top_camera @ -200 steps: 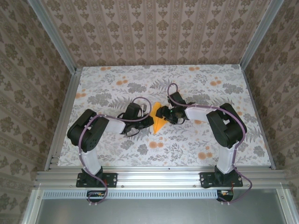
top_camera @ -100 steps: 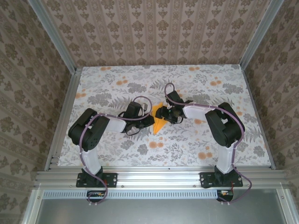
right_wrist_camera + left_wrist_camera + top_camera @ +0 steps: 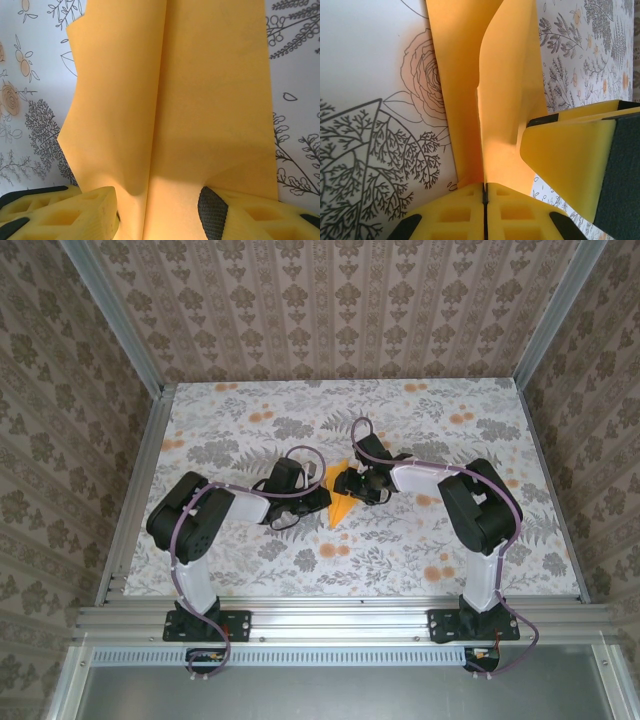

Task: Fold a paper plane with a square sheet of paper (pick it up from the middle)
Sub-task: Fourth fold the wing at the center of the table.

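The square sheet of paper (image 3: 340,502), folded into a pointed orange shape, sat at the middle of the floral table (image 3: 230,410). The left gripper (image 3: 484,194) was pinched closed on its crease; the right gripper (image 3: 157,207) straddled it, jaws apart

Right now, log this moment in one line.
stage: mid-fold | paper: creased, pointed | left gripper: shut on paper | right gripper: open, astride paper

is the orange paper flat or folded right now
Folded: the paper is a narrow pointed shape from above, and the right wrist view shows a lengthwise crease down its middle.
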